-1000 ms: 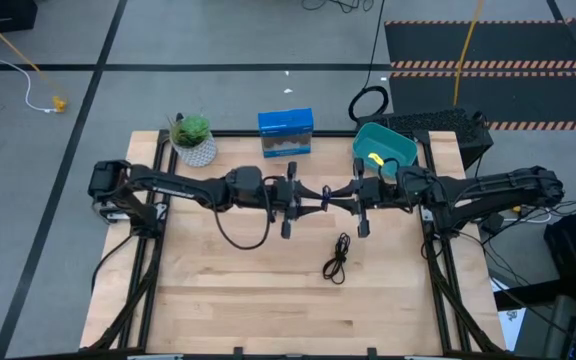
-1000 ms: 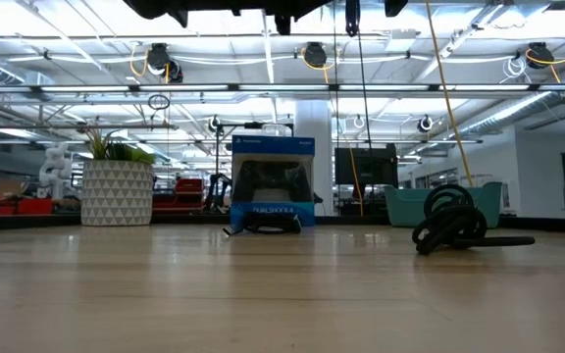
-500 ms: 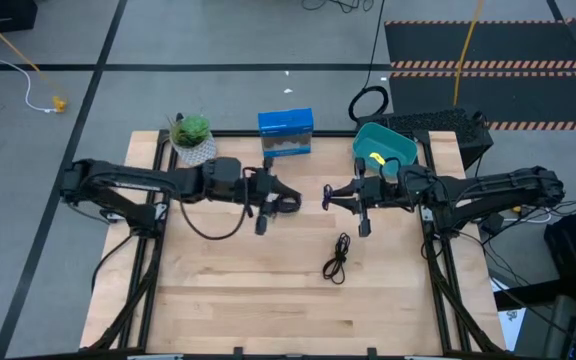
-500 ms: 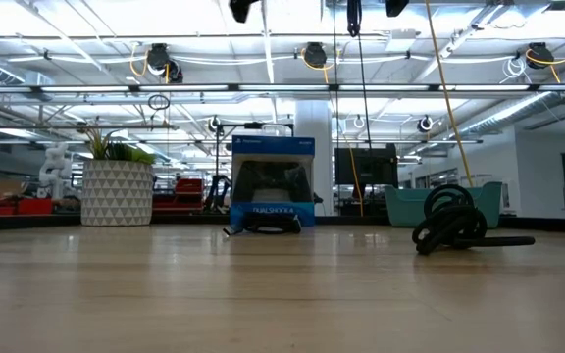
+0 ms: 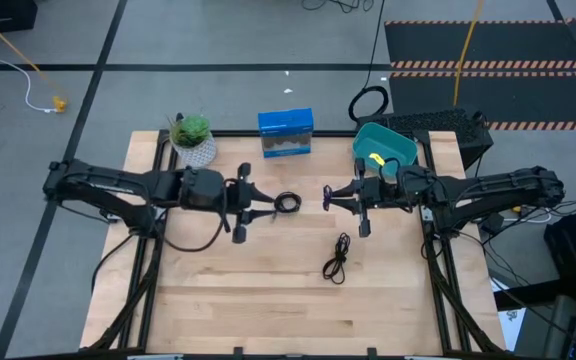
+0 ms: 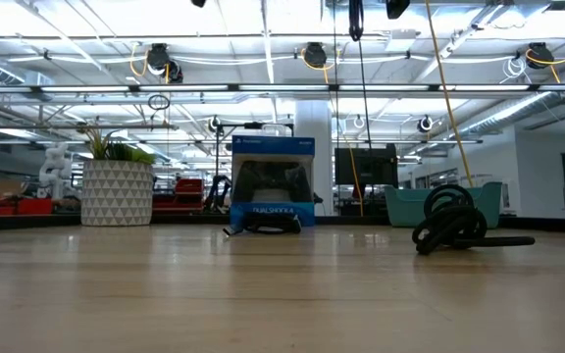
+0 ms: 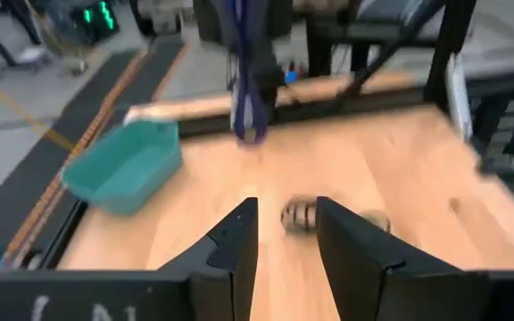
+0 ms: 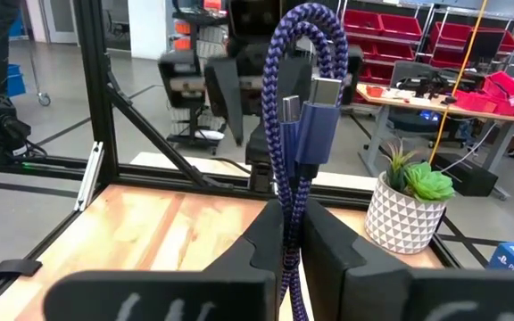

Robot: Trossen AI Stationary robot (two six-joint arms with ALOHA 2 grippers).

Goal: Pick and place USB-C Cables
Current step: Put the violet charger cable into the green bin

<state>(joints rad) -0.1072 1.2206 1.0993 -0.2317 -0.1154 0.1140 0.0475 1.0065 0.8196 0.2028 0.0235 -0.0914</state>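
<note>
Bare tabletop [image 5: 268, 310] fills the near half. A long black cable [image 5: 338, 258] lies right of centre. Beyond it, the left gripper [image 5: 240, 202], fingers apart, faces a round black coil [image 5: 287, 203]; the right gripper [image 5: 360, 200] clamps the blue-purple cable [image 8: 300, 116] near the teal bin [image 5: 385, 146].

A blue box [image 5: 286, 133] stands at the table's [image 5: 248, 310] far edge, with a potted plant [image 5: 193, 138] to one side and a teal bin [image 5: 384, 148] to the other. A black cable loop [image 5: 369, 103] lies on the floor behind the bin.
</note>
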